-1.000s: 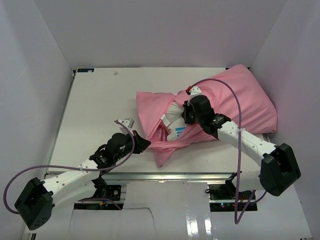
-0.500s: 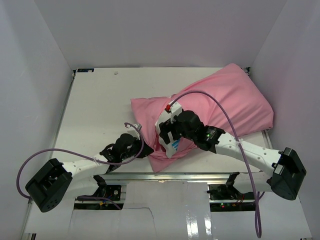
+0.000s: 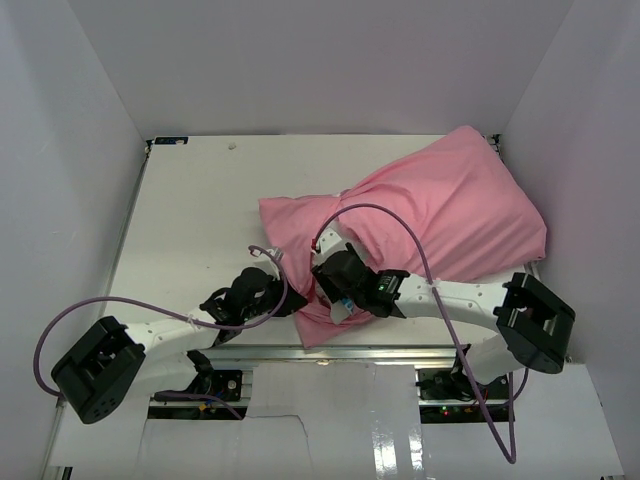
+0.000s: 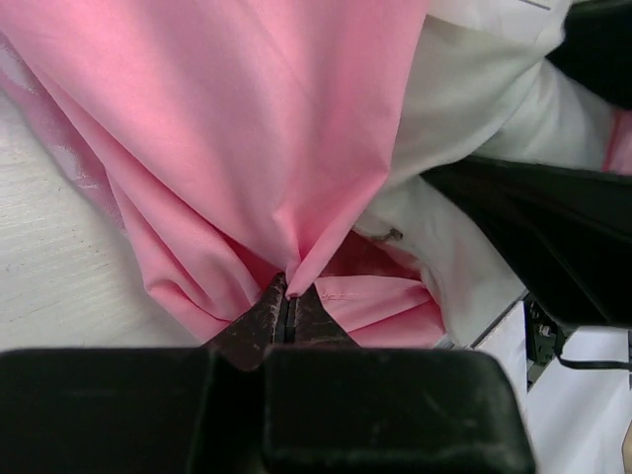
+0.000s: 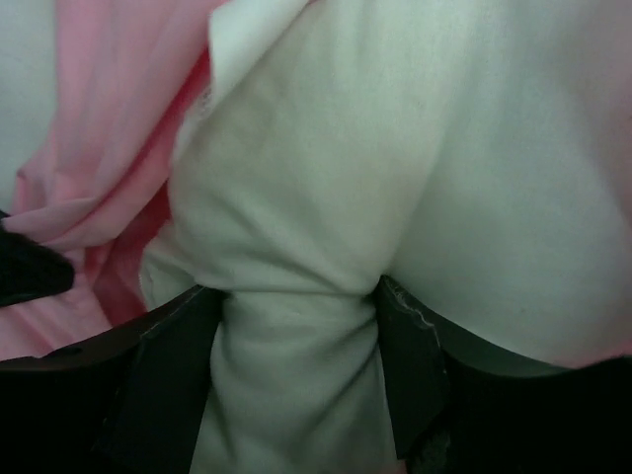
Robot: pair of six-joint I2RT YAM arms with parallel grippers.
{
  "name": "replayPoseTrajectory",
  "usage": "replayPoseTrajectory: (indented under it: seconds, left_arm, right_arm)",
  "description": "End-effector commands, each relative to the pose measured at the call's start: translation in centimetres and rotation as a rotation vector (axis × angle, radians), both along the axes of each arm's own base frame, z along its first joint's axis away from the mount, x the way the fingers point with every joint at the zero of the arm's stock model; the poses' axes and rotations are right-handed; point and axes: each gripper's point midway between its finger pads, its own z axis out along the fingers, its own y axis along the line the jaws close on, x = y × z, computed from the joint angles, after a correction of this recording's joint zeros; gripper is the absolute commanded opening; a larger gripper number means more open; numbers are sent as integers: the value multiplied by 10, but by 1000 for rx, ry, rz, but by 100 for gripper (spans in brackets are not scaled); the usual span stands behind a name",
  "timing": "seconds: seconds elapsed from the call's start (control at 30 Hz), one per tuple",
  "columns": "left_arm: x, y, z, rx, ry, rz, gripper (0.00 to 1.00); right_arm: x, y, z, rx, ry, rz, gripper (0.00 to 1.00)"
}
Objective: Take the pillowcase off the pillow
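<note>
The pink pillowcase (image 3: 440,210) covers most of the pillow and lies from the back right to the table's front middle. My left gripper (image 3: 293,303) is shut on a gathered fold of the pillowcase (image 4: 247,128) near its open end, fingertips (image 4: 286,296) pinched together on the cloth. My right gripper (image 3: 335,290) is pushed into the opening. Its fingers (image 5: 405,346) are closing on a bunch of the off-white pillow (image 5: 415,148) between them. In the left wrist view a bit of pillow (image 4: 464,118) shows beside the right gripper's black body (image 4: 533,217).
The white table (image 3: 190,220) is bare on its left half. White walls close in on three sides. The pillowcase's open end lies right at the front edge rail (image 3: 400,352). Purple cables (image 3: 70,325) loop off both arms.
My right gripper left its earlier spot, moved toward the near left into the opening, opened, and is closing on a bunch of pillow. The left arm moved down, still holding the pillowcase. The bundle shifted left.
</note>
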Motion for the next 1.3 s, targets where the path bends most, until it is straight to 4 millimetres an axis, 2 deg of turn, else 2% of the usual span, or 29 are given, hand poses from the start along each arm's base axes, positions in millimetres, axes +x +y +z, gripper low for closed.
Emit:
replayPoseTrajectory:
  seconds: [0.0, 0.03, 0.07, 0.13, 0.17, 0.23, 0.27, 0.33, 0.37, 0.4, 0.43, 0.47, 0.53, 0.57, 0.63, 0.77, 0.93, 1.07, 1.1, 1.17, 1.27]
  left_arm:
    - [3, 5, 4, -5, -15, 40, 0]
    - [4, 8, 3, 3, -16, 50, 0]
    - [7, 11, 3, 16, -27, 73, 0]
    - [10, 20, 5, 40, -45, 106, 0]
    - [12, 26, 4, 62, -47, 134, 0]
    - [14, 30, 14, 52, -72, 160, 0]
    - [13, 36, 12, 74, -64, 173, 0]
    - [21, 41, 25, 77, -95, 210, 0]
    - [23, 42, 28, 81, -101, 218, 2]
    - [22, 44, 29, 96, -96, 221, 6]
    - [25, 38, 45, 69, -120, 200, 19]
    - [20, 35, 47, 70, -116, 160, 30]
    - [7, 15, 65, 17, -135, 18, 53]
    - [7, 9, 82, -5, -154, -13, 65]
    - [7, 2, 104, -11, -178, -57, 75]
    - [19, 6, 122, 44, -219, -29, 84]
    - [35, 10, 112, 126, -211, 17, 88]
    - [37, -10, 95, 114, -165, -46, 88]
    - [40, -13, 87, 127, -152, -48, 88]
    - [48, -19, 85, 129, -165, -49, 87]
    - [61, -26, 81, 149, -165, -39, 57]
  right_arm:
    - [12, -17, -13, -81, -35, -124, 64]
    - [14, -21, -12, -84, -39, -140, 49]
    - [16, -23, -2, -59, -51, -150, 39]
    - [19, -34, 9, -30, -73, -185, 8]
    - [19, -38, 29, 21, -100, -189, 8]
    - [19, -49, 46, 60, -130, -200, 8]
    - [13, -58, 62, 109, -146, -206, 8]
    - [6, -61, 75, 172, -145, -177, 8]
    - [1, -64, 92, 233, -161, -165, 8]
    - [-4, -67, 93, 249, -157, -153, 8]
    - [-9, -65, 96, 269, -146, -126, 8]
    - [-13, -66, 103, 300, -148, -112, 8]
    - [-18, -65, 103, 314, -139, -83, 8]
    - [-22, -63, 105, 330, -134, -59, 8]
    - [-24, -62, 104, 343, -137, -41, 8]
    - [-28, -62, 107, 367, -140, -20, 8]
    - [-32, -64, 119, 408, -158, 1, 8]
    - [-35, -61, 125, 438, -161, 23, 8]
    - [-37, -59, 125, 442, -156, 35, 8]
    - [-38, -56, 125, 453, -154, 49, 8]
    - [-40, -54, 125, 465, -150, 58, 8]
